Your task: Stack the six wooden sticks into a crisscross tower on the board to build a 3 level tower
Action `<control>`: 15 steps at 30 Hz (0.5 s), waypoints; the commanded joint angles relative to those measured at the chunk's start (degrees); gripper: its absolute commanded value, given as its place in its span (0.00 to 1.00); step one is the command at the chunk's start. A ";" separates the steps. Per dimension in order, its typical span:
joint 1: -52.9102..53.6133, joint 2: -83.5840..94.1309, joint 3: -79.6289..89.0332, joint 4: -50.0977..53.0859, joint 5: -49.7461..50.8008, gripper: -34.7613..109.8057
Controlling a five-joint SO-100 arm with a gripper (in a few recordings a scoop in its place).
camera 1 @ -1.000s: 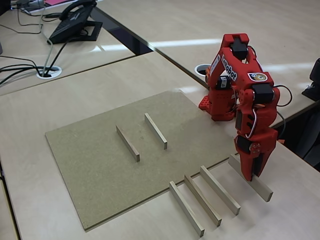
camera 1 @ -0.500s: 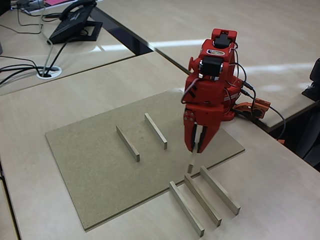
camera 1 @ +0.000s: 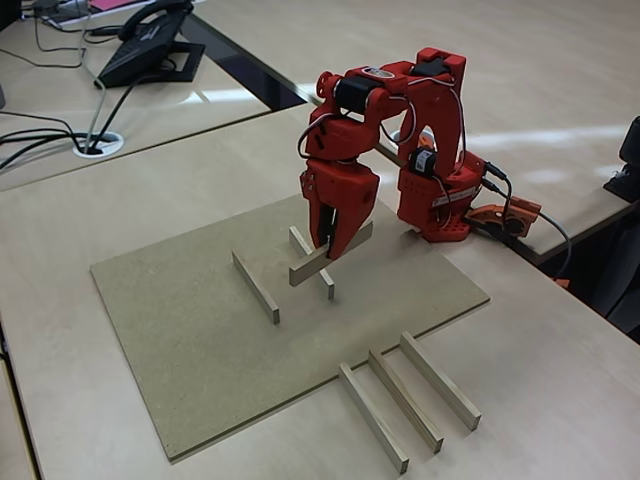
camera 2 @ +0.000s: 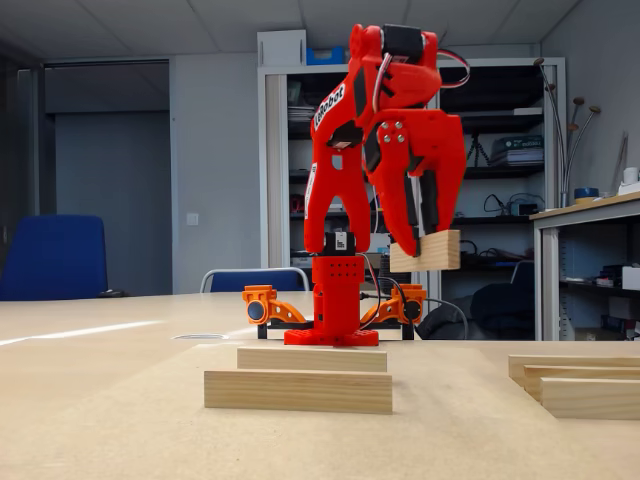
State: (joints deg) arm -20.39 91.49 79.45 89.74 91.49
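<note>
Claw [camera 1: 333, 243] pinched a stick [camera 1: 331, 254] mid-frame, held crosswise above the two base sticks [camera 1: 256, 286] on the board [camera 1: 180, 330], probably to start level two.

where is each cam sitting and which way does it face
A fixed view: high, off one corner of the board, looking down; whole arm, gripper clamping a stick.
A fixed view: at table height, level, facing the arm's base; gripper with stick.
Shared: two sticks on the board, spare sticks.
</note>
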 commanded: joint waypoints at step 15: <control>18.02 -1.93 0.79 -4.31 -13.36 0.24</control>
State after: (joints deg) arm -3.25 89.74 82.97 85.69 79.45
